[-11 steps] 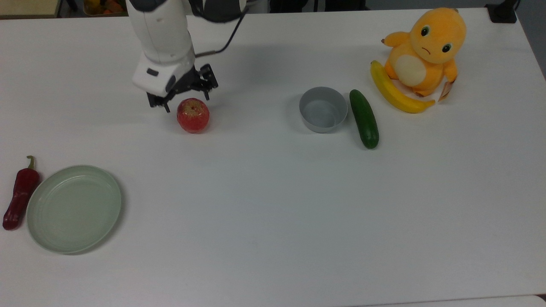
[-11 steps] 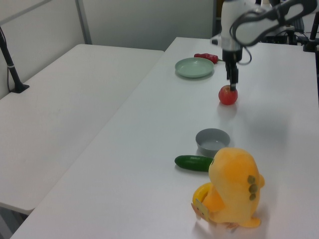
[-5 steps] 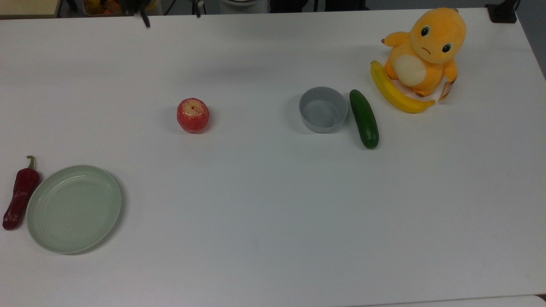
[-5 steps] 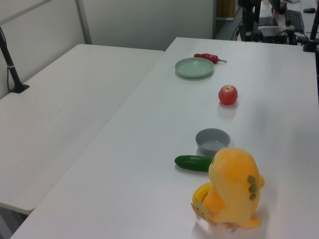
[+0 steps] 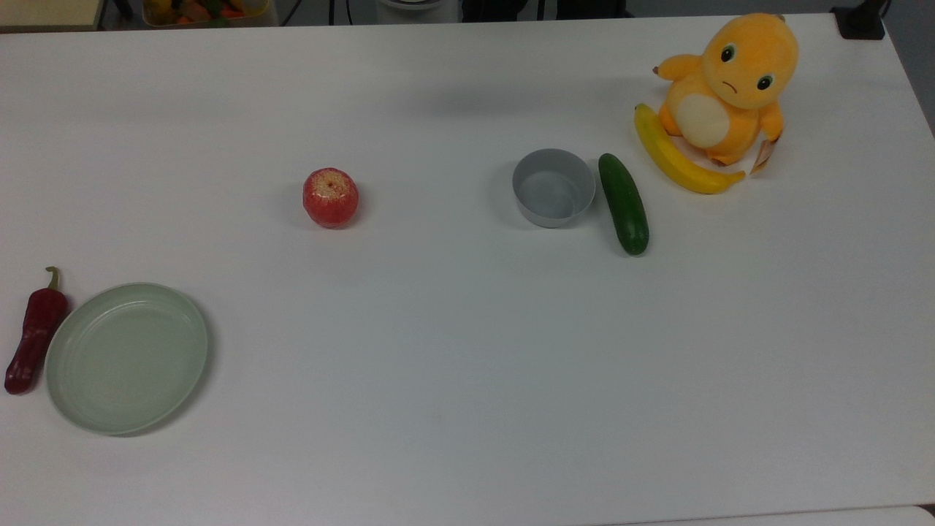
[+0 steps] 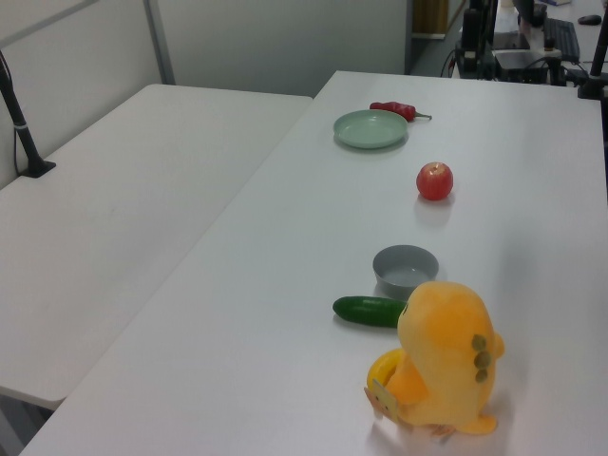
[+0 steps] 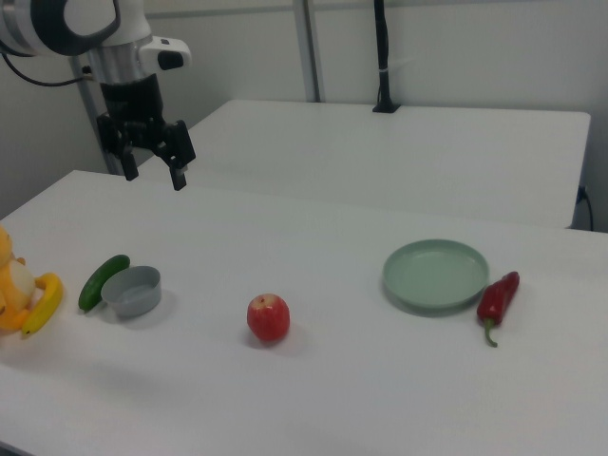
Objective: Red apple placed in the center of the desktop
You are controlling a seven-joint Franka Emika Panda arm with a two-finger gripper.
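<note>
The red apple (image 5: 331, 197) stands alone on the white desktop (image 5: 467, 365), left of the middle in the top view, stem dimple up. It also shows in the left view (image 6: 434, 180) and the right view (image 7: 269, 317). My gripper (image 7: 154, 172) hangs high above the table at the right view's upper left, far from the apple. It is open, with nothing between its black fingers (image 7: 178, 177).
A pale green plate (image 5: 126, 358) and a dark-red chili pepper (image 5: 33, 332) lie at the top view's left edge. A grey bowl (image 5: 554, 188), a cucumber (image 5: 623, 203), a banana (image 5: 679, 157) and an orange plush toy (image 5: 727, 88) sit at its right.
About two seconds ago the gripper was just above the apple. It has since risen and drawn back out of the top view, to the left view's upper edge. The apple has stayed put.
</note>
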